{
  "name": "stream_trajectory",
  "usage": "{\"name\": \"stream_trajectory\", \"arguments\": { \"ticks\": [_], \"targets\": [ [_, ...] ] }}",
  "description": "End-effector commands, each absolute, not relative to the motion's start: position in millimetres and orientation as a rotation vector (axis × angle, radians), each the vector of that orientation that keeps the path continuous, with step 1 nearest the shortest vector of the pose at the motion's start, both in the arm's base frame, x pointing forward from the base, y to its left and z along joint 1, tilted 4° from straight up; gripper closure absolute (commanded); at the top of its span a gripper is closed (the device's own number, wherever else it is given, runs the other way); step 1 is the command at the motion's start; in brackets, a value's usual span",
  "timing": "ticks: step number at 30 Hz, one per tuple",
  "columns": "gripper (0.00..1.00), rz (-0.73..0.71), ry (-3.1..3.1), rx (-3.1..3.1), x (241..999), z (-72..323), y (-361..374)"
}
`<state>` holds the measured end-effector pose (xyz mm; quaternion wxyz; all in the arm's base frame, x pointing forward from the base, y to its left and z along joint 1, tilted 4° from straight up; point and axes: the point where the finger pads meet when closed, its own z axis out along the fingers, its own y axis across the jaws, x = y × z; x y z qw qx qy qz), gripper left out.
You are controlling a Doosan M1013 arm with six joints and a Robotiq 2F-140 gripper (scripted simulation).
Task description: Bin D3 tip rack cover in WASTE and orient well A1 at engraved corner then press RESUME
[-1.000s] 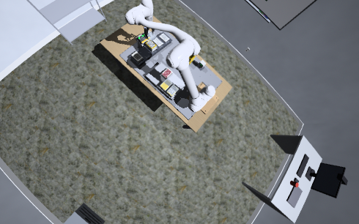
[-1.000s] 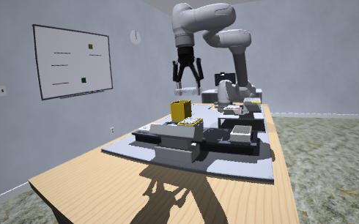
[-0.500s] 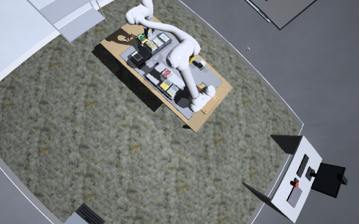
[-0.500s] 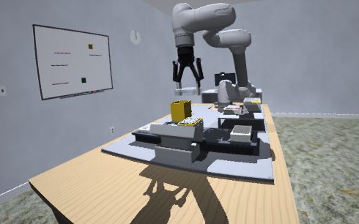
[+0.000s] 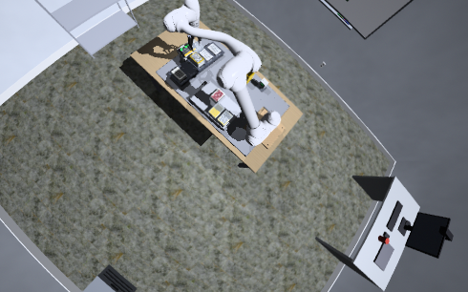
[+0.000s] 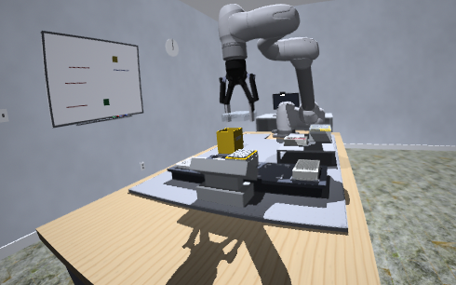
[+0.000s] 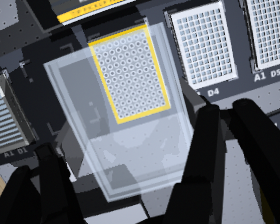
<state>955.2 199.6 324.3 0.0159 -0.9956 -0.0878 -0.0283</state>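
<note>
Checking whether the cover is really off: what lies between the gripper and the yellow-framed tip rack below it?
Only the clear cover, held in the gripper high above the tip rack; wrist view shows the rack through it, exterior shows open air beneath.

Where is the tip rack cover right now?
The clear cover hangs in the gripper, lifted well above the deck. In the wrist view it floats over the yellow-rimmed tip rack, left of the D4 plate.

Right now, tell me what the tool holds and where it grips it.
The tool holds the clear cover, pinched by two opposite edges, raised above the yellow-rimmed tip rack.
</note>
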Motion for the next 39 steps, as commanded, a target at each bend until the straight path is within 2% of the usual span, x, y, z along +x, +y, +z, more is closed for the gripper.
{"name": "stream_trajectory", "arguments": {
  "ticks": [1,39],
  "targets": [
    [1.00,-0.095,-0.266,-3.101,955.2,329.5,197.6],
    [1.00,-0.095,-0.266,-3.101,945.4,328.9,195.7]
  ]
}}
